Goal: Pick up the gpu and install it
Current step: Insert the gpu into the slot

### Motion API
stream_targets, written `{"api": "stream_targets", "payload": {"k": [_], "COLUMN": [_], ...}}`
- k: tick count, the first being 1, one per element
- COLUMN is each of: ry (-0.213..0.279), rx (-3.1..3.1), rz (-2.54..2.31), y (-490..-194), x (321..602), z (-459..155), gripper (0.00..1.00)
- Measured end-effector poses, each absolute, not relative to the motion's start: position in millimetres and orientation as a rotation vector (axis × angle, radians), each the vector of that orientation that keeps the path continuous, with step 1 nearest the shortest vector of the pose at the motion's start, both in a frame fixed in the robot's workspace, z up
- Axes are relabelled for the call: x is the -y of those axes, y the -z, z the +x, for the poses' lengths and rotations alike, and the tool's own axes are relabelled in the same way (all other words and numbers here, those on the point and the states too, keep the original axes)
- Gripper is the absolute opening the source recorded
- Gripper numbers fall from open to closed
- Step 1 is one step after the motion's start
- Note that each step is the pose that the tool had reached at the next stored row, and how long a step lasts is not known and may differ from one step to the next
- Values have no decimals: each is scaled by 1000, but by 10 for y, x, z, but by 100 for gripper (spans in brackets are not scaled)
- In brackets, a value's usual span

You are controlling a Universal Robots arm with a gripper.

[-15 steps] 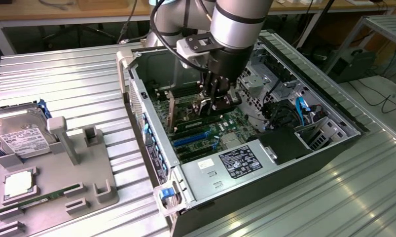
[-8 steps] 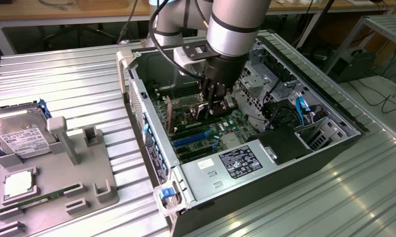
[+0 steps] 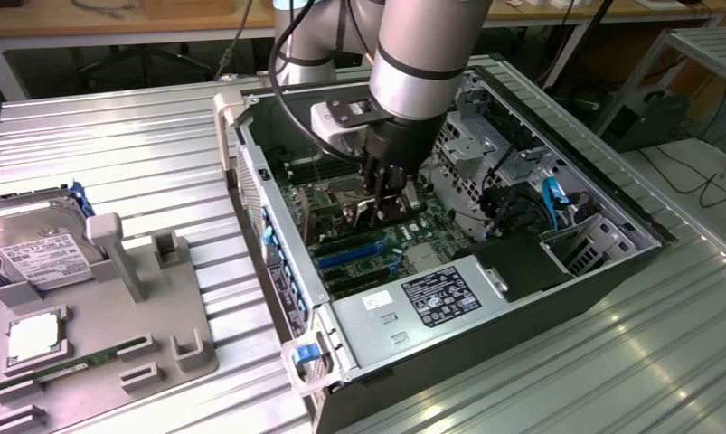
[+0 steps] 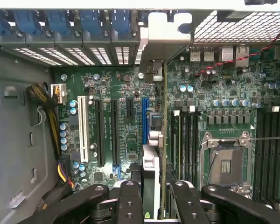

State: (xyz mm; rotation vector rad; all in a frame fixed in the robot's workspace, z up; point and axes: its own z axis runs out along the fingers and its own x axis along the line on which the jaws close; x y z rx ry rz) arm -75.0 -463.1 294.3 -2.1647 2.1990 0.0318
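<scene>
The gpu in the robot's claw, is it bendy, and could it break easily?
Probably stiff: the gpu stands straight on its edge, clamped by the gripper, with no sag. Likely fragile, since small parts stick out from its thin board. Probably light for its size too, because it looks so thin edge-on.

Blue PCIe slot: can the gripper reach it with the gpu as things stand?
Probably yes. The gripper, shut on the gpu, hangs inside the open case just over the motherboard; the blue slot lies bare beside the card, no cable or other card across it.
</scene>
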Motion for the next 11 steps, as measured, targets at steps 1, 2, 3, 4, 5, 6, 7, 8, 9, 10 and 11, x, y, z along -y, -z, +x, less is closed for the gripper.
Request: {"api": "stream_targets", "payload": {"k": [1,2,3,4,5,6,7,8,9,10,11], "ry": [-32,-32,-32,-33,-33,-33,-33,-33,-33,-33,-33], "rx": [-2194,-2189,-2184,-2179,-2177,-2177,-2177,-2177,-2177,-2177,-2177], "rz": [-2169,-2175,-2180,-2185,-2187,-2187,-2187,-2187,-2187,-2187,-2187], "y": [-2935,-2927,-2921,-2913,-2904,-2895,-2882,-2765,-2743,-2681,-2647], "x": [4631,4632,4632,4632,4632,4632,4632,4632,4658,4665,4684], "z": [-754,-758,-761,-766,-768,-770,-770,-789,-798,-834,-852], "gripper": [28,28,28,28,28,28,28,28,28,28,28]}}
